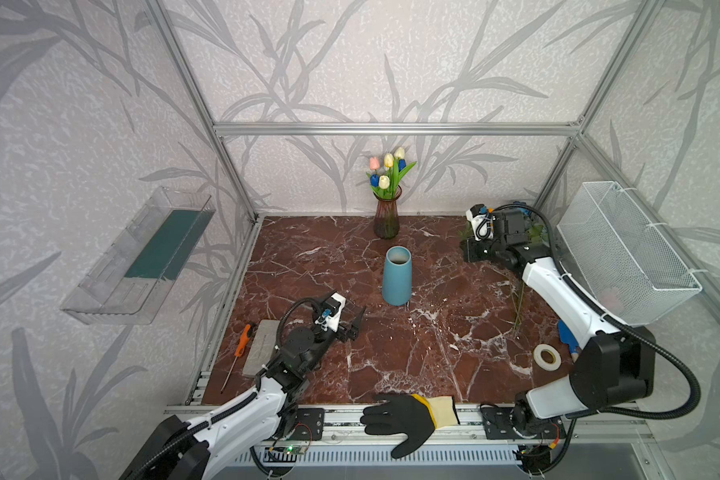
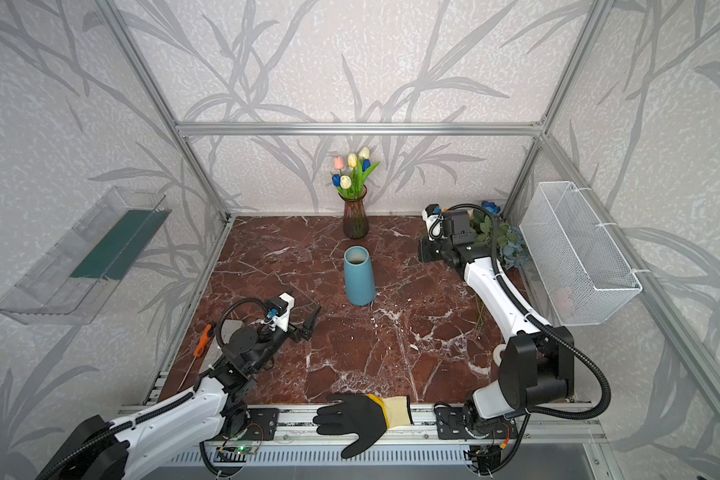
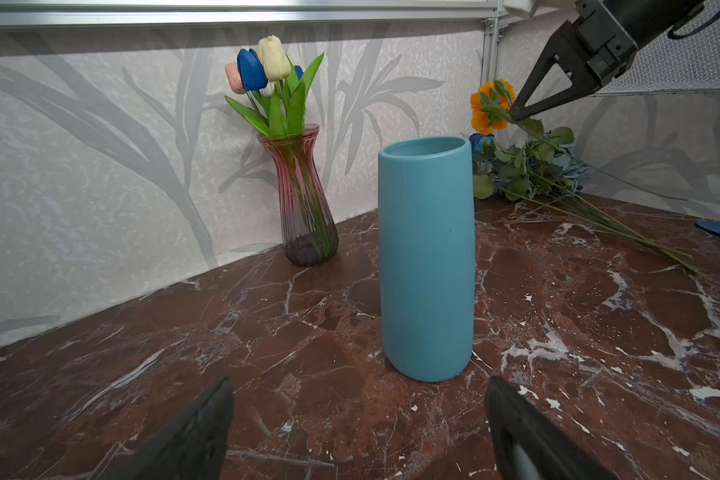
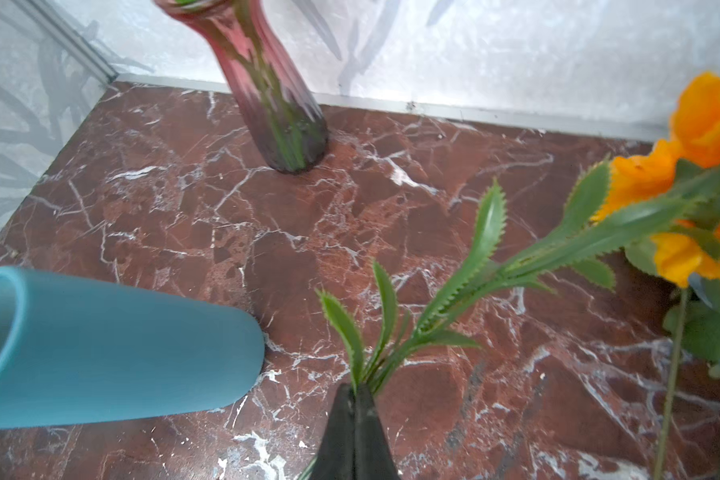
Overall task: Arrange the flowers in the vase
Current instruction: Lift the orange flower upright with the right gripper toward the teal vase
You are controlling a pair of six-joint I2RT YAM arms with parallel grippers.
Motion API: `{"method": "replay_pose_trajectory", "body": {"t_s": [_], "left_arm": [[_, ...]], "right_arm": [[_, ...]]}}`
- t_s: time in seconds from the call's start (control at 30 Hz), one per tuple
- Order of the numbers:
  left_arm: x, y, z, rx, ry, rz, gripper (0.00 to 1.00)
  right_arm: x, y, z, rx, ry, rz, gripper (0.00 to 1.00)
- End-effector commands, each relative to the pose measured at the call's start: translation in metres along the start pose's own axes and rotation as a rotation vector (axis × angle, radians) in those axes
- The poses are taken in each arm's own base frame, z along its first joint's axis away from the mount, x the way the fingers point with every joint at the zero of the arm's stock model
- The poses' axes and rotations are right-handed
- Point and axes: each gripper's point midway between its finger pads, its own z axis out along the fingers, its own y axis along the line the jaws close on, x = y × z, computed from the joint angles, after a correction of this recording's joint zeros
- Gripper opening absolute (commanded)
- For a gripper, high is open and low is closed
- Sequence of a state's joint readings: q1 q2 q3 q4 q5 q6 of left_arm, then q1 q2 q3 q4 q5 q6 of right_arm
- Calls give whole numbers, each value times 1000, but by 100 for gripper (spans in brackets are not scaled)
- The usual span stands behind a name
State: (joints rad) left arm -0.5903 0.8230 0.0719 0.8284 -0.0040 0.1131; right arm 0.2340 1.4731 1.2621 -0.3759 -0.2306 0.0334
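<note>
Two vases stand on the marble table [image 1: 433, 374]. The blue vase [image 1: 397, 278] is upright near the middle. A pinkish glass vase [image 1: 386, 216] stands behind it at the back wall, well apart, with tulips [image 1: 387, 170] upright in it: pink, cream, white and blue.

Right gripper [image 4: 355, 388]: the jaws are pressed together on the leafy stem of the orange marigold [image 4: 707, 120], and serrated leaves fan out just past the tips. I read this as a firm pinch. From the left wrist camera the blossom sits raised above the other loose flowers [image 3: 537, 166]. They lie heaped in the far right corner, with long stems [image 3: 599, 216] trailing forward over the marble. That arm works at the rear right, well apart from the blue vase.

Left gripper [image 3: 358, 384]: the fingers are spread wide and empty, low over the near left of the table. It faces the blue vase from a short way off — not touching it.

Also noted:
- a black work glove [image 1: 404, 419] on the front rail
- a roll of white tape [image 1: 546, 356] by the right arm
- an orange-handled screwdriver [image 1: 242, 340] just beside a grey block [image 1: 260, 345] at the left edge
- a wire basket [image 1: 624, 249] on the right wall
- a clear shelf [image 1: 142, 257] on the left wall
</note>
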Motion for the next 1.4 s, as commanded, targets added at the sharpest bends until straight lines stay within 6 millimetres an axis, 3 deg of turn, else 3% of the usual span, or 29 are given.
{"method": "replay_pose_trajectory", "body": {"t_s": [0.0,0.27,0.4,0.6,0.8,1.03,1.37], "left_arm": [[-4,1,-4,-10,-25,-12,94],[-5,2,-3,-22,-38,-32,92],[-6,-2,0,4,-35,-32,92],[-8,-6,-1,19,-39,-29,92],[-8,-5,-1,16,-31,-25,92],[-6,-7,1,24,-19,-21,92],[-4,-8,4,33,-2,-15,92]], "right_arm": [[-42,33,-31,-17,-182,-149,0],[-89,115,-93,-94,-482,-395,0],[-105,146,-112,-93,-644,-513,0],[-135,157,-116,-23,-757,-576,0],[-162,159,-97,131,-790,-701,0],[-174,159,-73,205,-756,-781,0],[-182,152,-76,269,-734,-818,0]]}}
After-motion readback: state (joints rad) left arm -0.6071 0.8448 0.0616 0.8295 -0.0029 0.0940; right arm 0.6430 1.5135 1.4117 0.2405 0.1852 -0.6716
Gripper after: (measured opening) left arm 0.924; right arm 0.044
